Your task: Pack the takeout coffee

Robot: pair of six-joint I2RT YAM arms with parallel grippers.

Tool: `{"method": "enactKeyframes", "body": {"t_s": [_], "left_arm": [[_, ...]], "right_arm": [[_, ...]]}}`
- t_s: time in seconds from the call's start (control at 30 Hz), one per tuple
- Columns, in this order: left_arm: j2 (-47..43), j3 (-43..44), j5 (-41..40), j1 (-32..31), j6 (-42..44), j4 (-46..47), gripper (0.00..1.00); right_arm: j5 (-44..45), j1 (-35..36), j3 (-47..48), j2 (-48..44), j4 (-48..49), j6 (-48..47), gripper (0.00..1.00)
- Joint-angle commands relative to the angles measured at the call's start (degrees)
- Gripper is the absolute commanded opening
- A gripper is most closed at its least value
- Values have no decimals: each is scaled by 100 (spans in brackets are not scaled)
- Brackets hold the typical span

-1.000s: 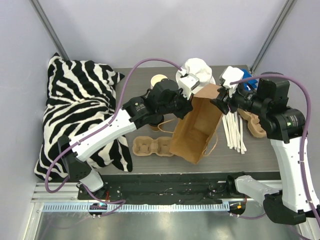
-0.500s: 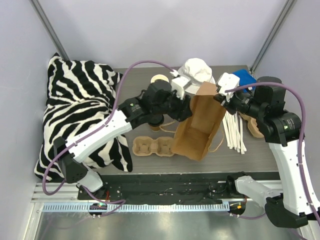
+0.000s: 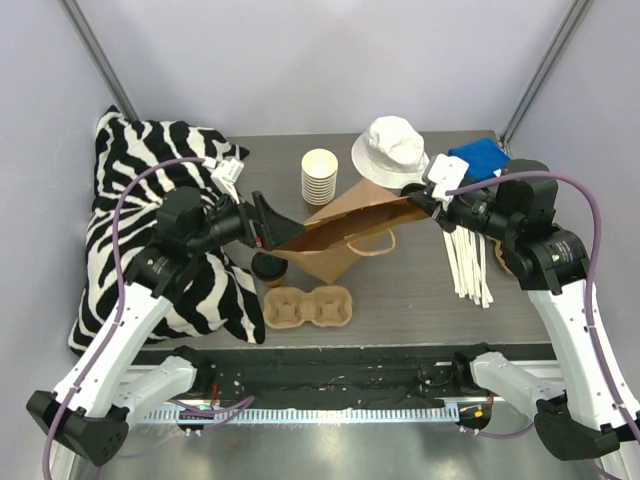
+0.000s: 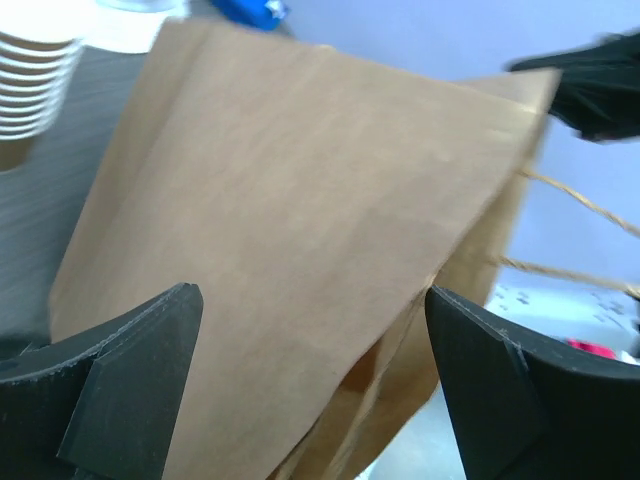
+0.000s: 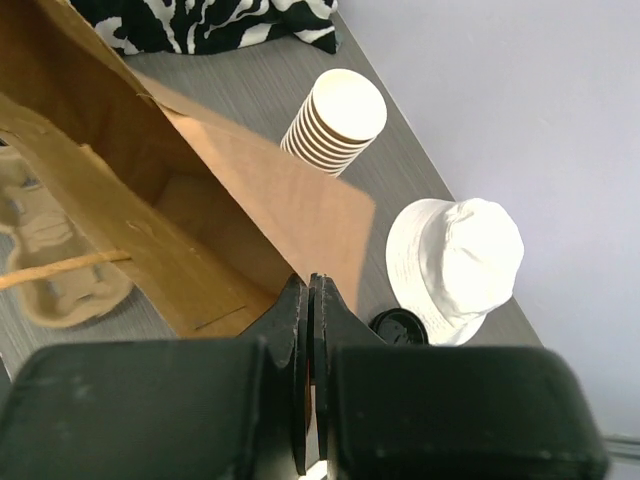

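No legible txt, labels, brands or nos. on anything in view.

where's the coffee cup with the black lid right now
In the top view the takeout coffee stands left of centre on the table, just behind the pulp cup carrier and by the near-left corner of the paper bag.

takeout coffee (image 3: 270, 267): had black plastic lid
bag (image 3: 340, 235): was matt kraft paper
carrier (image 3: 307, 306): was rough pulp
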Motion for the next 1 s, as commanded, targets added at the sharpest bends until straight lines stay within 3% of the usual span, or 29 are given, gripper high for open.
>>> {"method": "enactKeyframes", "body": {"t_s": [0.0, 0.1, 0.27, 0.4, 0.47, 0.6, 0.7, 0.87, 0.97], "left_arm": [[-85, -191, 893, 261, -323, 716, 100], [100, 37, 823, 182, -156, 891, 100], [539, 415, 753, -494, 177, 1296, 100], [1013, 1038, -308, -1057, 556, 902, 100], [1381, 1443, -433, -1119, 512, 875, 100], [1830, 1953, -1057, -1654, 994, 822, 89], [2007, 2322, -1268, -1900, 1381, 814, 89], [1903, 2727, -1453, -1893, 1646, 639, 99], [1499, 2517, -1603, -1569, 1280, 148, 100]], "right_arm": [[719, -201, 30, -95, 473, 170, 1], [797, -201, 180, 10, 517, 363, 1], [1079, -192, 242, 46, 807, 487, 1], [1158, -192, 250, 20, 930, 539, 1], [1053, -184, 312, 72, 939, 575, 1], [1052, -157, 400, 160, 922, 584, 1], [1087, -148, 365, 134, 930, 470, 1], [1228, -148, 233, 46, 983, 347, 1], [1386, -157, 180, -24, 1045, 294, 1]]}}
